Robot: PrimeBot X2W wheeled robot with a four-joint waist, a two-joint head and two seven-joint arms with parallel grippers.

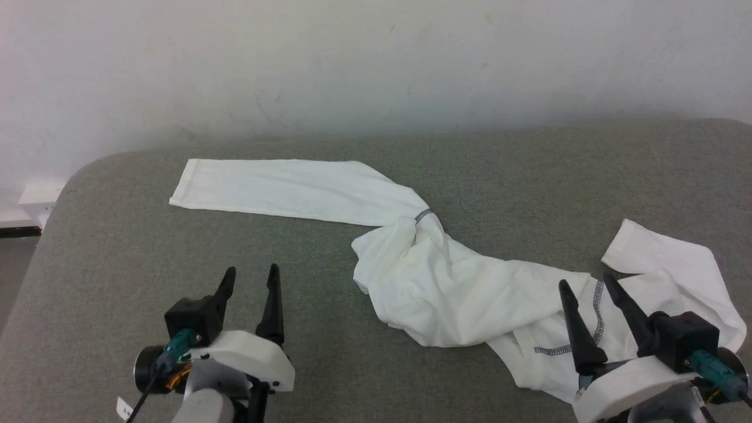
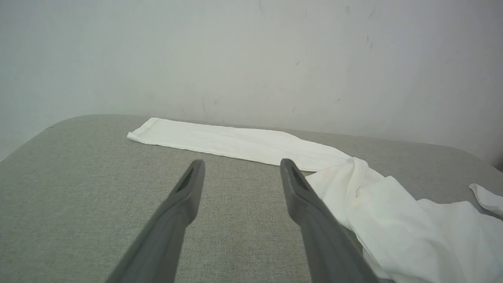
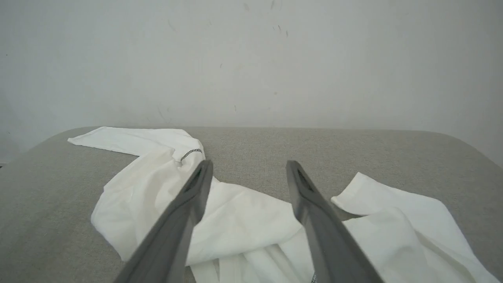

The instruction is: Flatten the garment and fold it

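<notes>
- White, thin, soft fabric makes up the garment (image 1: 446,288), a long-sleeved shirt lying on the table (image 1: 117,247), spread from the far left to the near right in the head view.
- Writing: a small white tag (image 1: 123,407) hangs by the left arm's cable; its marks are too small to read.
- One sleeve (image 1: 282,191) lies flat and straight, its cuff pointing to the left, near the table's far edge.
- The body is bunched and creased at the centre; the other sleeve (image 1: 664,258) is folded back on itself at the right.
- Dark grey zigzag stitching (image 1: 598,305) runs along the seams, with a short stretch showing at the shoulder.
- The table is covered in grey woven cloth with rounded corners; a pale, scuffed wall (image 1: 376,64) stands behind it.
- Left hand (image 1: 252,269): fingers spread apart, holding nothing, over bare table just left of the bunched body.
- Right hand (image 1: 586,280): fingers spread apart, holding nothing, over the garment's near right part; not touching it.
</notes>
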